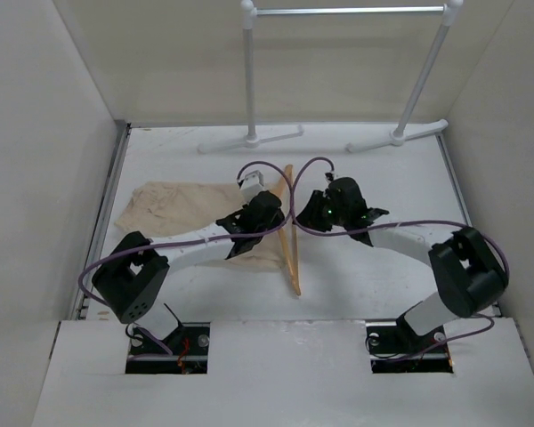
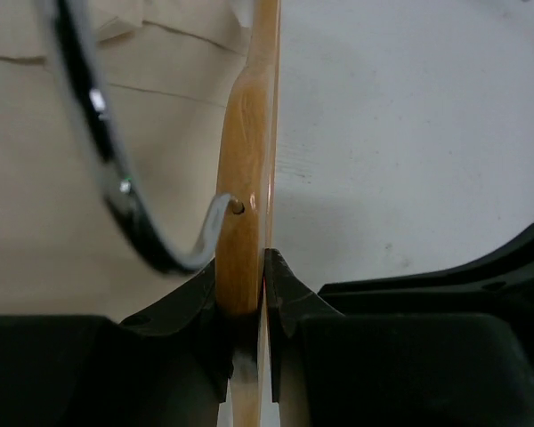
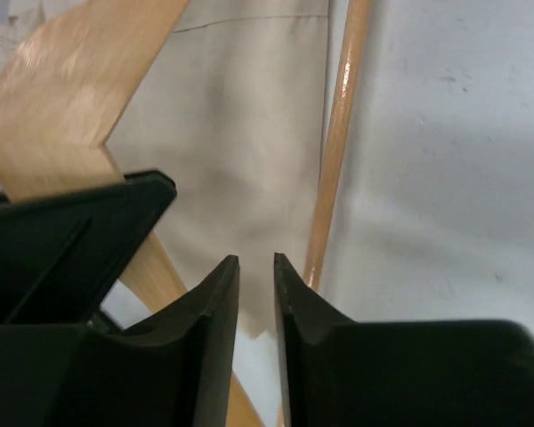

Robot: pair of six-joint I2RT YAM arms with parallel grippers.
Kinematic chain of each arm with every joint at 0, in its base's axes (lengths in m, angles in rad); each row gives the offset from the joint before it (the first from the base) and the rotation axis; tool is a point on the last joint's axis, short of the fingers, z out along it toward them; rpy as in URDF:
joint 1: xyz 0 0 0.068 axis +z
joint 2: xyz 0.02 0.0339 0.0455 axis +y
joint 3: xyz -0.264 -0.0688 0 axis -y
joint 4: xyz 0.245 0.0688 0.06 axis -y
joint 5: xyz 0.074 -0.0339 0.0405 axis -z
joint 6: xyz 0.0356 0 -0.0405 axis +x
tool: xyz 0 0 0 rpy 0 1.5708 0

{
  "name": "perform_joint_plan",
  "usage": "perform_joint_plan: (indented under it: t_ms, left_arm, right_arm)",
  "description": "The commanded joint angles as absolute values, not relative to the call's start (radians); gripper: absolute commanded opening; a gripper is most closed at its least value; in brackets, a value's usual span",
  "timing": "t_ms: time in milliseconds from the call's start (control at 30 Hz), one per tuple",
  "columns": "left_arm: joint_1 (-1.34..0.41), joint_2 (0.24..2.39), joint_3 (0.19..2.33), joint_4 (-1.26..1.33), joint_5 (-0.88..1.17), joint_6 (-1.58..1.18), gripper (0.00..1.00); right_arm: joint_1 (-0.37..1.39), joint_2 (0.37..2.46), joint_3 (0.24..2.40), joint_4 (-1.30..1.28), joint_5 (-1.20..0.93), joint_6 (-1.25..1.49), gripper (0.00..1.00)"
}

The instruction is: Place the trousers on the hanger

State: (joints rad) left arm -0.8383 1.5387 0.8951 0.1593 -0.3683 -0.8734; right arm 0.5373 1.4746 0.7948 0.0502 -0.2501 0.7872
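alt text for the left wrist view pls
The left gripper is shut on the narrow edge of the wooden hanger, close to where its metal hook enters the wood. The hook curves off to the left over the beige trousers; bare white table fills the right side.

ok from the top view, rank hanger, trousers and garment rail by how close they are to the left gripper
1. hanger: clamped in the left gripper.
2. trousers: spread on the table to its left.
3. garment rail: standing at the back.
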Motion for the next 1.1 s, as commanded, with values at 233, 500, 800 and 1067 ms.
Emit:
perform_joint_plan:
  t_ms: [233,500,800,1067]
  left_arm:
    - [-0.788,1.523,0.796,0.268,-0.331,-0.942,0.01]
    - [-0.786,1.549,0.821,0.261,-0.290,-0.934,0.02]
    - [-0.808,1.589,0.833,0.281,-0.222,-0.930,0.02]
    - [-0.791,1.519,0.784,0.276,-0.218,-0.931,0.02]
  right_arm:
    - [0.596,1.701,0.911,0.227,-0.130,0.784,0.48]
    - [0.636,1.798,0.957,0.213,-0.155,0.799,0.49]
    - [0.666,1.669,0.976,0.071,0.007,0.713,0.58]
    - [0.679,1.562,0.962,0.020,0.029,0.701,0.56]
